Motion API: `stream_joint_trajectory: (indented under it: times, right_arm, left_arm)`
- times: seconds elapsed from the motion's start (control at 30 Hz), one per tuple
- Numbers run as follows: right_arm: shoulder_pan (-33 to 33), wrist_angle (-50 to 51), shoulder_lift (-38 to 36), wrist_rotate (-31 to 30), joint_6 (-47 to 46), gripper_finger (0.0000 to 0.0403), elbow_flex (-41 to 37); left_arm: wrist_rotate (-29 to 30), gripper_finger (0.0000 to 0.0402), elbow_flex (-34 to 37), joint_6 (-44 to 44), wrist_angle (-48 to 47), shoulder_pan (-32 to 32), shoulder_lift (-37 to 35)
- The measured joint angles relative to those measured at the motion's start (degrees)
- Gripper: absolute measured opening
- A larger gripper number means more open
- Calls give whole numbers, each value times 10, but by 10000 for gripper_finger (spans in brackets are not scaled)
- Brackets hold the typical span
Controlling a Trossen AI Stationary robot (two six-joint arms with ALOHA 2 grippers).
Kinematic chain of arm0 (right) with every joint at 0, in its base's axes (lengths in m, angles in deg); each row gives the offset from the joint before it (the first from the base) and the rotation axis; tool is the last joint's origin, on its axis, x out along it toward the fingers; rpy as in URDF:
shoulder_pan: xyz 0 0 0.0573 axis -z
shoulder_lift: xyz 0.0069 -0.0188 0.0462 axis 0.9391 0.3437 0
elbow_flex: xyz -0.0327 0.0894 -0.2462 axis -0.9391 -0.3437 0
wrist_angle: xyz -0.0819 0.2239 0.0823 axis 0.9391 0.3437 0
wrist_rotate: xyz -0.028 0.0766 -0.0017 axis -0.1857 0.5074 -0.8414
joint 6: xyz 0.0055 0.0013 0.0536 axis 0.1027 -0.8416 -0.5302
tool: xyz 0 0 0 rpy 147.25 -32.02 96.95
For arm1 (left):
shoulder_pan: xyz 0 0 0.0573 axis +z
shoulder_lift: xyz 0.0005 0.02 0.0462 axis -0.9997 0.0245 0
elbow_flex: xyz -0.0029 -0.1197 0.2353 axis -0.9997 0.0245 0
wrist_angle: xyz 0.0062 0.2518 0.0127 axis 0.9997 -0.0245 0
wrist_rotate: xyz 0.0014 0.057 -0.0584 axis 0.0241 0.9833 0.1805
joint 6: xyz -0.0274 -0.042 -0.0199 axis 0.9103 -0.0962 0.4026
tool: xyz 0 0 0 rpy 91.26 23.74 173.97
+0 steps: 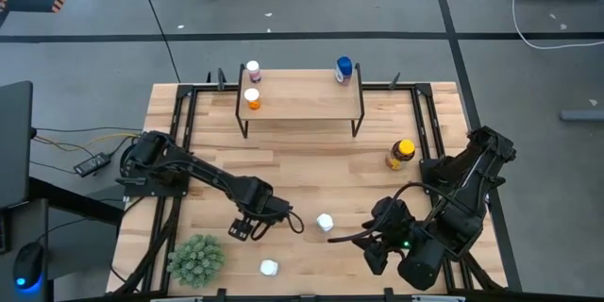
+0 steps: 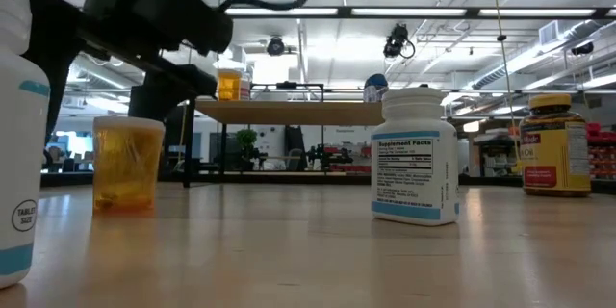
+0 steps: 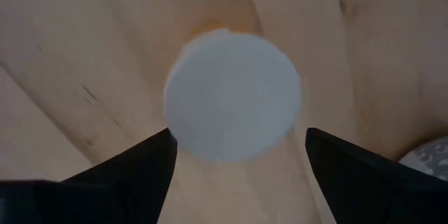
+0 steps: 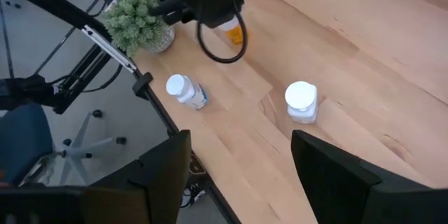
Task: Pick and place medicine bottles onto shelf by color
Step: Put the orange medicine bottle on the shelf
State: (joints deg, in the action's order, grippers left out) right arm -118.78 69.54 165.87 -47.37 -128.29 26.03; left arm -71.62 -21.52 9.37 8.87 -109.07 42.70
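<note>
Item: orange bottle (image 3: 232,94), upright near the desk's front-left corner, white cap directly beneath the left claw (image 3: 238,157); jaws stood spread, straddling it, ungripped. Right claw (image 4: 241,175) open, farther.

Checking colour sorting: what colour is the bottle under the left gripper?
Orange bottle, white cap; low view shows it best.

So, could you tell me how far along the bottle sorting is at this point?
Done: three bottles stand on the shelf, a pinkish bottle, an orange bottle and a blue bottle. In hand: the open left gripper hangs directly over a white-capped orange bottle, not yet gripped. Left: an upright white bottle, a toppled white bottle and the amber bottle. The right gripper waits open.
</note>
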Motion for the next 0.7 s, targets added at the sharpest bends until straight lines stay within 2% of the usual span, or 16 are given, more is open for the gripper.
stream_joint_trajectory:
  times: [0.53,0.7]
  right_arm:
    - [15,3,0,-2,0,255,0]
    - [15,3,0,-4,0,255,0]
  left_arm:
    - [2,323,-9,40,63,-4,-23]
    - [36,323,-9,69,89,-4,-23]
